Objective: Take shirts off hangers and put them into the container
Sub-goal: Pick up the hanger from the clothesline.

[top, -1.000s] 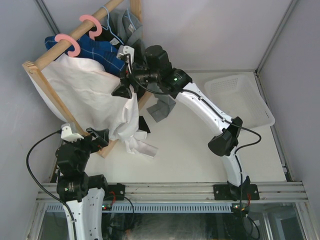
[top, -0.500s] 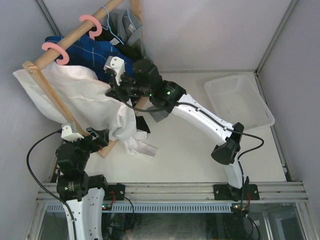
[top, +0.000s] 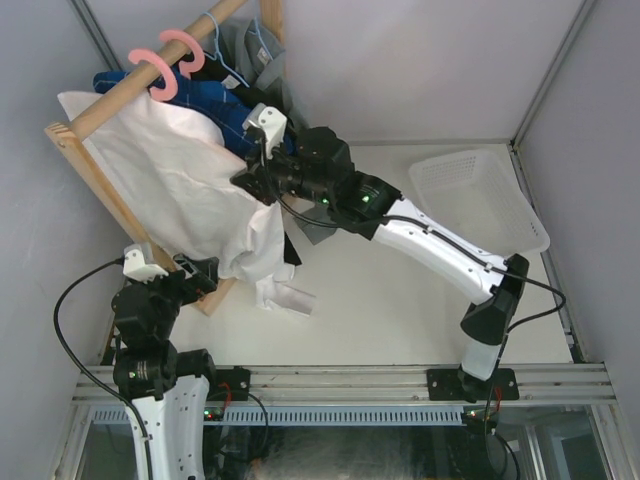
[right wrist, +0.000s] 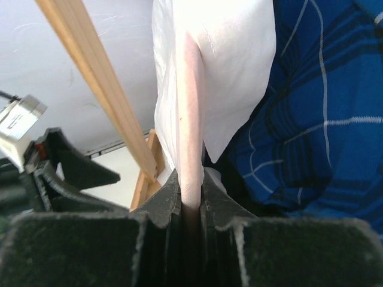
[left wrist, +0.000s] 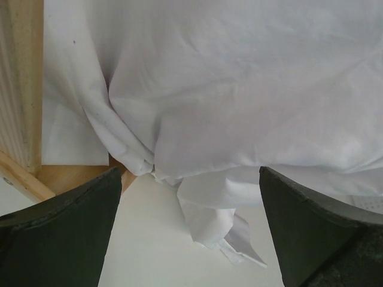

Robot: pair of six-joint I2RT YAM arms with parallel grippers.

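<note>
The white shirt (top: 165, 190) hangs from the wooden rod on a pink hanger (top: 150, 70), its hem trailing on the table. My right gripper (top: 247, 180) is shut on that hanger's cloth-covered arm (right wrist: 190, 107) at the shirt's shoulder (right wrist: 233, 60). Behind it hang the blue plaid shirt (top: 215, 100) (right wrist: 323, 119) on the second pink hanger (top: 185, 50) and a grey shirt (top: 255, 55) on a light-blue wire hanger (top: 228, 68). My left gripper (top: 198, 270) (left wrist: 188, 173) is open in front of the white shirt's lower folds (left wrist: 239, 89), not touching them. The white container (top: 480, 200) sits at the right.
The wooden rack (top: 105, 195) (left wrist: 24, 89) stands at the left, and one of its rails (right wrist: 96, 78) crosses the right wrist view. Grey cloth (top: 322, 225) and black cloth (top: 288, 250) hang low under the right arm. Walls close in the table on three sides.
My right gripper closed on the white shirt's hanger arm. The white shirt and its pink hanger swung left, then slid up the rod next to the other pink hanger. The left arm stayed still.
</note>
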